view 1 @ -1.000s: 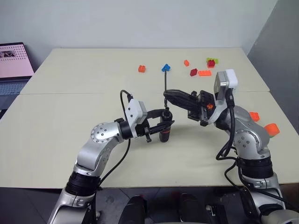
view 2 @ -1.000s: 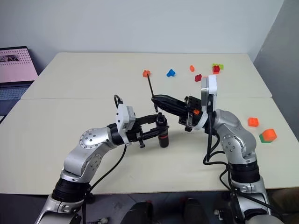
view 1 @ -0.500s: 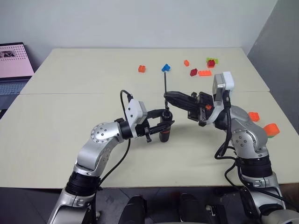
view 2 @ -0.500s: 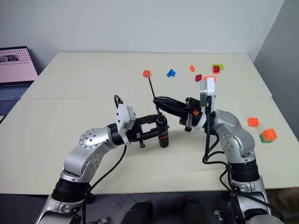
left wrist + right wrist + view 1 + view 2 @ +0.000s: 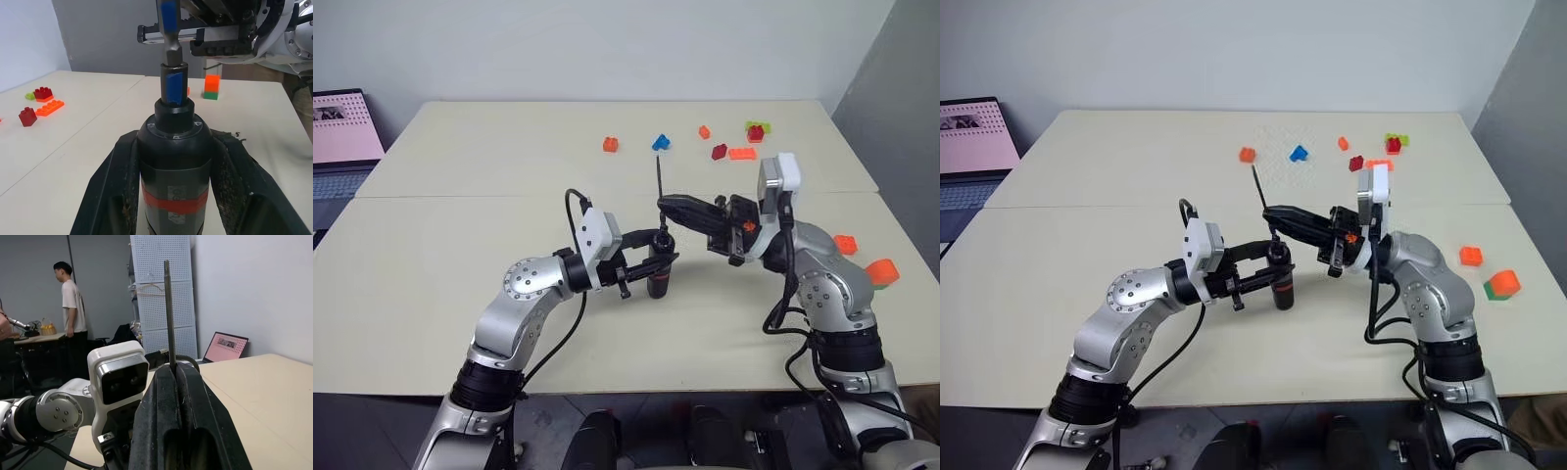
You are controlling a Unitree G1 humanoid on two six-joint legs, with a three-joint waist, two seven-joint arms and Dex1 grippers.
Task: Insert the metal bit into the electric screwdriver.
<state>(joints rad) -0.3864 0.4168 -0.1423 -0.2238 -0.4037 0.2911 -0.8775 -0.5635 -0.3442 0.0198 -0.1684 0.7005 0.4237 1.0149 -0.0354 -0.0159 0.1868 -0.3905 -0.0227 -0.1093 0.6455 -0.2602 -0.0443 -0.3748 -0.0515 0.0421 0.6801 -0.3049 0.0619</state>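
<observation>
Beige table [image 5: 460, 225], pale wall [image 5: 607, 49], laptop [image 5: 342, 137], perforated panel [image 5: 161, 289]

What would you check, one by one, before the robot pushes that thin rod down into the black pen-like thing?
1. Left tool shut on the electric screwdriver: ok, fingers clamp its body in the left wrist view.
2. Screwdriver upright, socket end up: ok.
3. Right tool shut on the metal bit: ok, the bit stands up between its closed fingers.
4. Bit lined up over the socket: looks ok; its lower end meets the screwdriver's top in the left wrist view.
5. Bit fully seated: cannot tell.
6. Toy bricks out of the way: ok, they lie far back or at the right on the table.
</observation>
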